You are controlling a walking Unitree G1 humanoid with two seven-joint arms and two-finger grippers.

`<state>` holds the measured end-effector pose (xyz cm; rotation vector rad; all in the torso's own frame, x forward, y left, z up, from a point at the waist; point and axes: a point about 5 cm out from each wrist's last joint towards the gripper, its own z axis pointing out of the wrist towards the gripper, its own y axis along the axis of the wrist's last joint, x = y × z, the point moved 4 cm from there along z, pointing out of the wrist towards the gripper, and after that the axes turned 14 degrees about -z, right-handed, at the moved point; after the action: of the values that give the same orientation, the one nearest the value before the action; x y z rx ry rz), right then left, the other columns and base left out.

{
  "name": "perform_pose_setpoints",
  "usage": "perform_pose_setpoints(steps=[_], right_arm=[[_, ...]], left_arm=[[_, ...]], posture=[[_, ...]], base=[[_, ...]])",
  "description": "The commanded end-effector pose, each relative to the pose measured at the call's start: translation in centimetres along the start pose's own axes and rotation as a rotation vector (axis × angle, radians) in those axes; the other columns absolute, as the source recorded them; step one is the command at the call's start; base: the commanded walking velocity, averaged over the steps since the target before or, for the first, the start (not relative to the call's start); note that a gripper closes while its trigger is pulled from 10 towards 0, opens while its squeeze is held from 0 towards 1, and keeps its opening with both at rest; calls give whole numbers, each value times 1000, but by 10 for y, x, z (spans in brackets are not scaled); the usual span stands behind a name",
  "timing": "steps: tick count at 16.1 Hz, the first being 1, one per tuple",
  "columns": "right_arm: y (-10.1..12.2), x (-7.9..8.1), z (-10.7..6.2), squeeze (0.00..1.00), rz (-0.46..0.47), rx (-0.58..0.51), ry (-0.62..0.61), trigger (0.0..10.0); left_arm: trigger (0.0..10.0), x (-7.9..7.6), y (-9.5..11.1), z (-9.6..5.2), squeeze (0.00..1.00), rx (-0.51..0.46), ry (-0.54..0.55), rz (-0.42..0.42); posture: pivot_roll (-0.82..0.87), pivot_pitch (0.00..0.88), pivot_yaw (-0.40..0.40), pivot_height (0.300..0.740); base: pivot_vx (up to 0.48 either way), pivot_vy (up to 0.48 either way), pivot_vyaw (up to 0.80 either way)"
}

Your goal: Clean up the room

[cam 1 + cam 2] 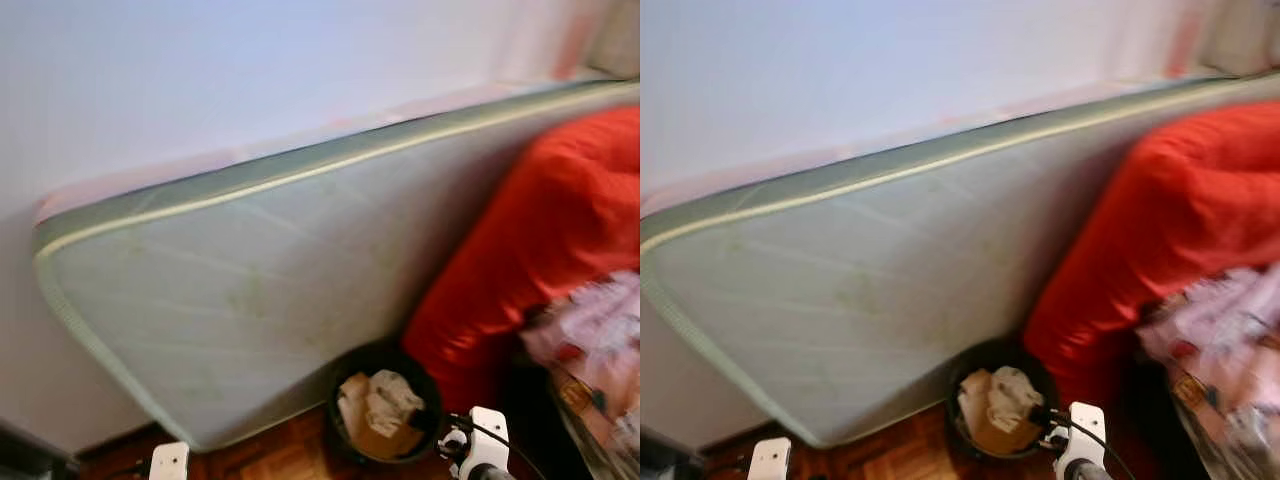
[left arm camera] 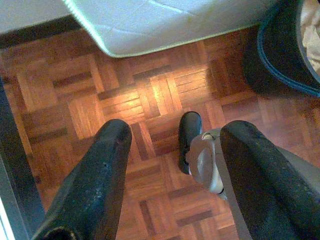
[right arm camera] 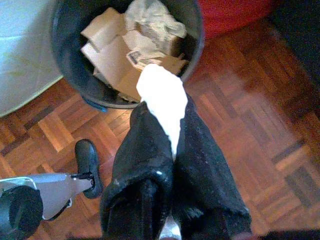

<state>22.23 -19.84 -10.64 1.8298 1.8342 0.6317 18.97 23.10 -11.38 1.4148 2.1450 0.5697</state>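
Note:
My right gripper (image 3: 162, 112) is shut on a crumpled white piece of paper (image 3: 160, 95), held just above the near rim of a round black bin (image 3: 65, 47). The bin (image 1: 372, 353) stands on the parquet floor at the foot of a leaning mattress and holds cardboard scraps (image 3: 107, 55) and crumpled paper (image 3: 150, 20). Off to the left of the bin (image 2: 280, 55), my left gripper (image 2: 172, 135) hangs open over bare floor with nothing between its fingers (image 2: 112, 150).
A pale green mattress (image 1: 250, 280) leans on edge against the white wall. A big red fabric-covered bulk (image 1: 540, 230) stands to the right of the bin, with a pile of patterned clutter (image 1: 595, 350) beside it. My own black foot (image 2: 189, 135) rests on the parquet.

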Motion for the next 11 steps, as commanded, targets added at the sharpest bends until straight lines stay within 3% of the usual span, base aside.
perform_pose_setpoints(steps=[1, 9, 11], right_arm=[[4, 1, 1, 0, 14, -16, -8, 10000], [6, 2, 1, 0, -34, -22, 19, 10000], [6, 2, 1, 0, -42, -20, 22, 10000]], left_arm=[[10000, 1, -3, 0, 0, 14, 5, 3], [10000, 3, 0, 0, 0, 17, 10, 15], [10000, 2, -1, 0, 0, 23, 8, 20]], posture=[[143, 17, 14, 740], [134, 42, 12, 740], [130, 46, 10, 740]], base=[[0, 0, 0], [0, 0, 0], [0, 0, 800]])
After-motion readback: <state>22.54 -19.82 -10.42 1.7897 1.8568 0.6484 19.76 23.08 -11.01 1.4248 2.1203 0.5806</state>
